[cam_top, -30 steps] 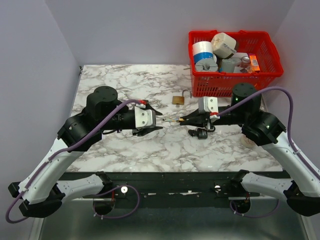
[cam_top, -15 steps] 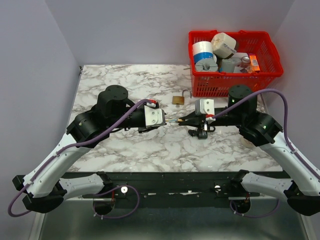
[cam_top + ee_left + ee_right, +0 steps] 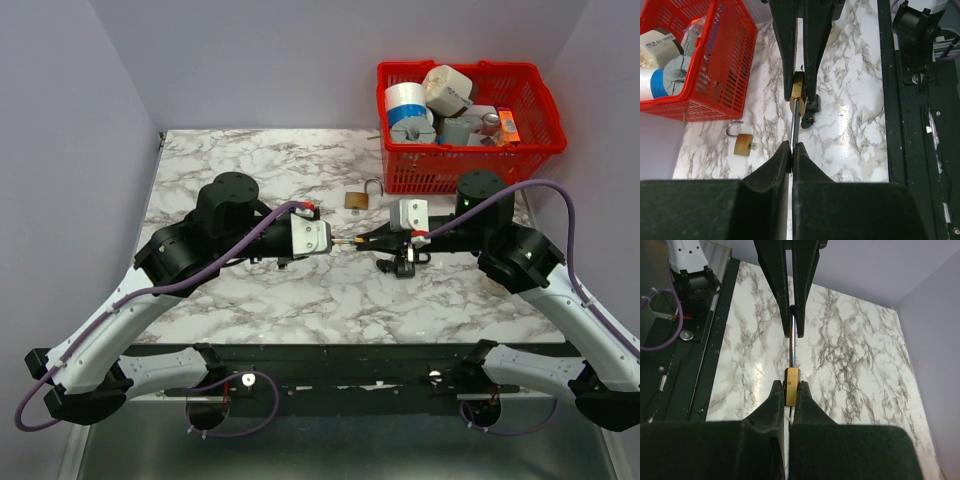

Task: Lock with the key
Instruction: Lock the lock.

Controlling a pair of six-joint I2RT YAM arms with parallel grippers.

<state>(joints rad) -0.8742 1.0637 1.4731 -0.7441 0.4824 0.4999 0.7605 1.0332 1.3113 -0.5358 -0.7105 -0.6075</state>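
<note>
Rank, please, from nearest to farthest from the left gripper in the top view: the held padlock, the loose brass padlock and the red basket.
1. The held padlock, its shackle pinched in the left gripper.
2. The loose brass padlock, just behind, slightly right.
3. The red basket, far right corner.

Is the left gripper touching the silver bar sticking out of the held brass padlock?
Touching. The left wrist view shows the left gripper closed, no gap, on the silver bar of the held brass padlock.
</note>
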